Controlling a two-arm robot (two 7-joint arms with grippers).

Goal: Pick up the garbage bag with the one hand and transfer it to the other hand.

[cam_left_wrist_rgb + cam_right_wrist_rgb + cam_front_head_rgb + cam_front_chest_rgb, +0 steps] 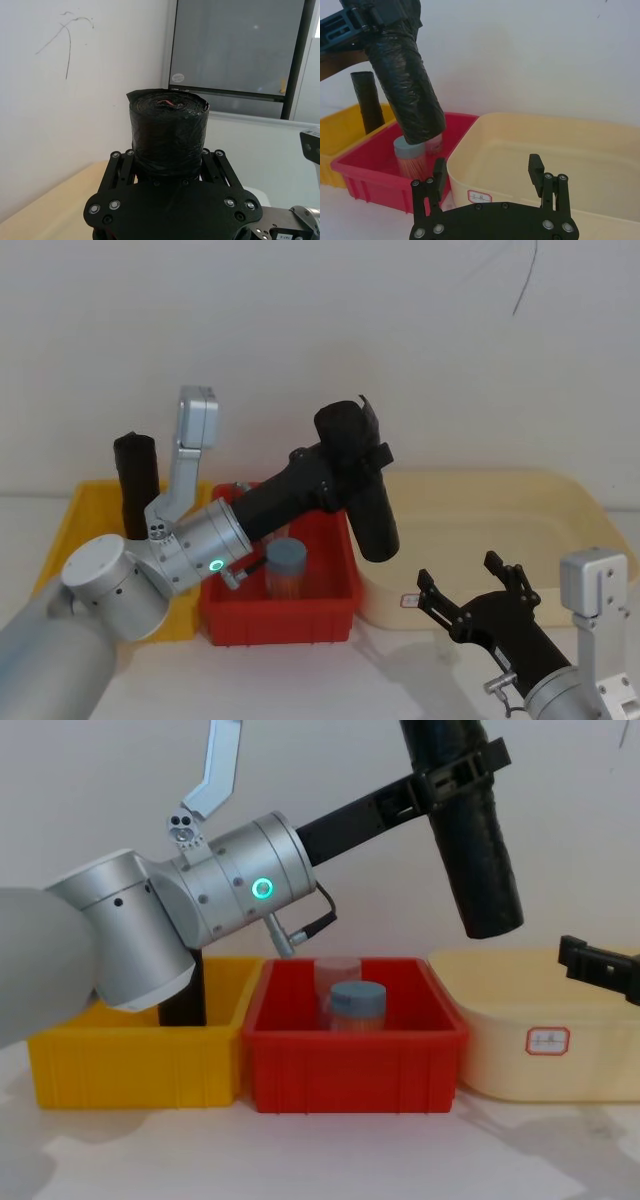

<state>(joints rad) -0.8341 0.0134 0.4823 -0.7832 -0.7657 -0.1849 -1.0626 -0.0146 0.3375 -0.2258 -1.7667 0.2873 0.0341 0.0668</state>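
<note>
The left arm has a fat silver cylindrical joint (230, 870) with a glowing green ring (262, 888) and small dark screw holes, narrowing to a black forearm link (280, 502). A thin black cable (312, 925) loops beneath the joint, and a pale silver angled bracket (218, 765) stands above it. The left gripper (167, 160) is a matt black plate with linkage fingers, dotted with silver screw heads. The right gripper (487, 167) is the same black, screw-studded build, on a silver wrist (558, 698) beside a silver block (597, 585). A small stub on that wrist is possibly a cable plug (500, 683).
</note>
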